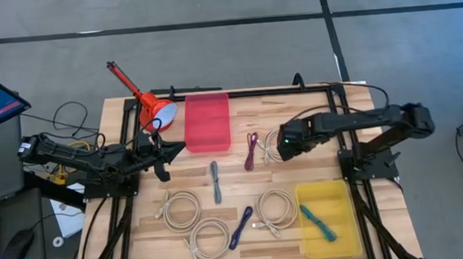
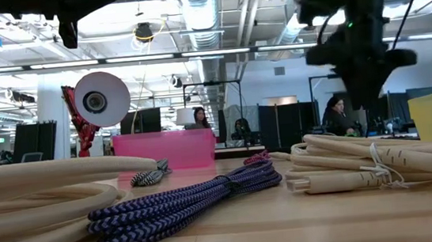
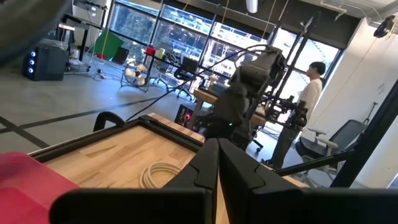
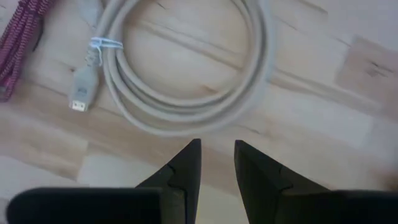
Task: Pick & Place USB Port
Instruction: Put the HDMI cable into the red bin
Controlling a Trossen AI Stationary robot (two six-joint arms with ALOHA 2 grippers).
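Several coiled USB cables lie flat on the wooden table [image 1: 244, 190]. A beige coil [image 4: 186, 74] with its plug [image 4: 81, 99] lies right below my right gripper [image 4: 217, 146], which points down above it, open by a narrow gap with nothing between the fingers. In the high view that gripper [image 1: 282, 146] hangs over the coil [image 1: 271, 141], next to a magenta cable [image 1: 252, 150]. My left gripper [image 1: 166, 150] waits shut at the table's left side, raised and about level.
A pink bin [image 1: 207, 121] stands at the far middle. A yellow bin [image 1: 342, 195] at the near right holds a teal cable [image 1: 318, 223]. A grey cable [image 1: 216, 182], a purple one [image 1: 241, 227] and more beige coils [image 1: 180, 208] lie near. A red lamp [image 1: 143, 99] stands far left.
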